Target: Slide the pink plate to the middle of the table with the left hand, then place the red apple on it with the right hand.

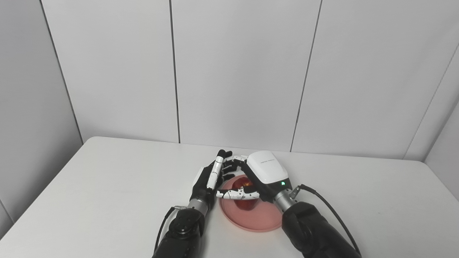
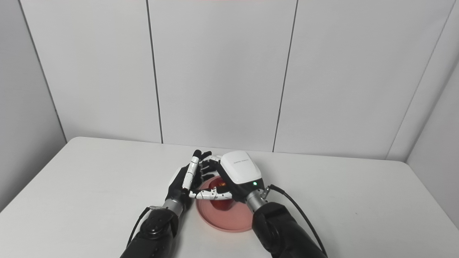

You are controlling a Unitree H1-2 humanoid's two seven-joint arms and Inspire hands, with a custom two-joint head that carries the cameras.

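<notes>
left eye view: pink plate (image 1: pixel 258 218) sits mid-counter (image 1: pixel 107 200). right hand (image 1: pixel 256 179) grips the red apple (image 1: pixel 245 204) over the plate, contact uncertain. left hand (image 1: pixel 211 175), fingers straight and empty, stands beside the rim. advise lowering fully, then releasing gently.

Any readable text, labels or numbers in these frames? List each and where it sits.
Faint grey print on the white back cover of the right hand: too small and blurred to read.
Nothing legible on the left hand, red apple, round pink plate or white table.
</notes>
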